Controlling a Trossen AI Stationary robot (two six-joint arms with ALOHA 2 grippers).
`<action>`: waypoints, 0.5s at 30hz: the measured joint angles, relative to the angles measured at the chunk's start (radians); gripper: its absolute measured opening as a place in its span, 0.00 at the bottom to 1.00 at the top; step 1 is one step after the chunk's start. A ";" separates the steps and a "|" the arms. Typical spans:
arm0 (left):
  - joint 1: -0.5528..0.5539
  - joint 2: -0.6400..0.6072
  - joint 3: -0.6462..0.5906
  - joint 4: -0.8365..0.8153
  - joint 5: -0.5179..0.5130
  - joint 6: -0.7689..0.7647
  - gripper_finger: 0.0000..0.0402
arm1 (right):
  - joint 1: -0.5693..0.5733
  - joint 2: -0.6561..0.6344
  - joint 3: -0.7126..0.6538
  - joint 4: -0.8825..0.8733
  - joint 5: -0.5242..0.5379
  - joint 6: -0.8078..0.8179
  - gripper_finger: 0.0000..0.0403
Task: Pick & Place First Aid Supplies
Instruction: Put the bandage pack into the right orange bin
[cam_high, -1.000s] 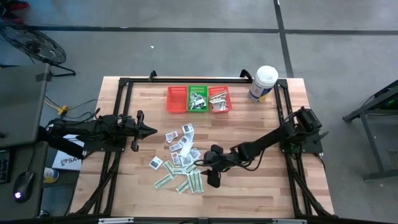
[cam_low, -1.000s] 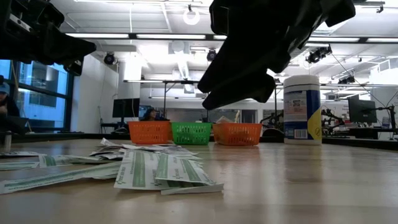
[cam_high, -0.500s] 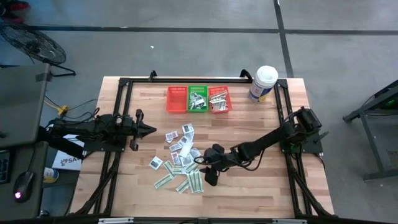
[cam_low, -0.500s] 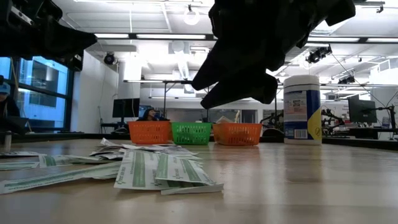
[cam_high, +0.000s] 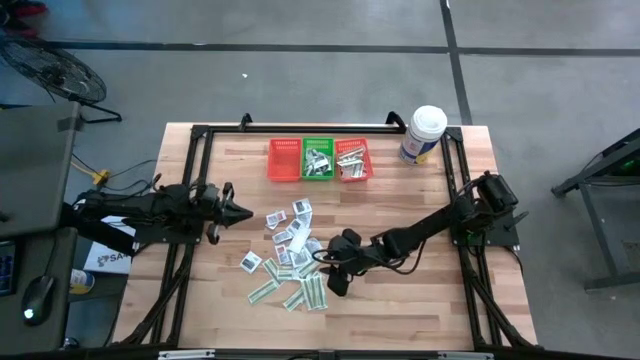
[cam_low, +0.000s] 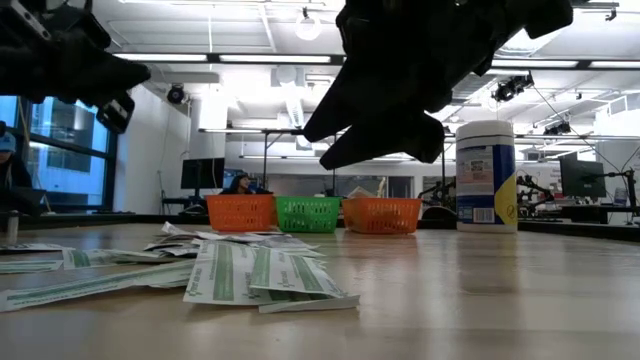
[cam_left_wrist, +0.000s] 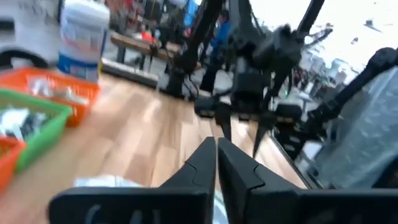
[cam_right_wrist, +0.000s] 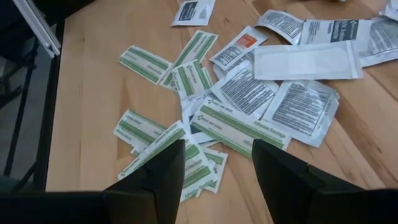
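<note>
The first aid supplies (cam_high: 290, 258) lie loose on the wooden table's middle: white printed packets and narrow green-and-white strips (cam_right_wrist: 236, 127), some overlapping. My right gripper (cam_right_wrist: 214, 165) hovers open just above the pile's near right part (cam_high: 327, 272), tilted down, with nothing between its fingers. My left gripper (cam_high: 247, 213) is shut at the table's left side, pointing level toward the right, its fingertips (cam_left_wrist: 216, 163) short of the packets and touching nothing.
Three small mesh baskets stand in a row at the far edge: red (cam_high: 284, 160), green (cam_high: 318, 160) with packets in it, red (cam_high: 352, 160) with packets in it. A white tub with a blue label (cam_high: 422, 134) stands at the far right. Bare wood lies near right.
My left gripper has rolled about its own pointing line while staying in place. My right gripper has turned a little at the wrist above the pile, without shifting along the table. The packets have not moved.
</note>
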 joint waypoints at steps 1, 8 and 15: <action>0.000 0.008 0.000 -0.010 0.018 -0.003 0.07 | 0.000 0.000 0.000 0.000 0.009 0.000 0.45; 0.000 0.097 0.002 -0.017 0.074 -0.005 0.40 | -0.021 -0.069 -0.002 -0.169 0.051 0.055 0.45; 0.000 0.240 0.003 0.001 0.108 -0.213 0.64 | -0.052 -0.241 -0.002 -0.404 0.132 0.075 0.45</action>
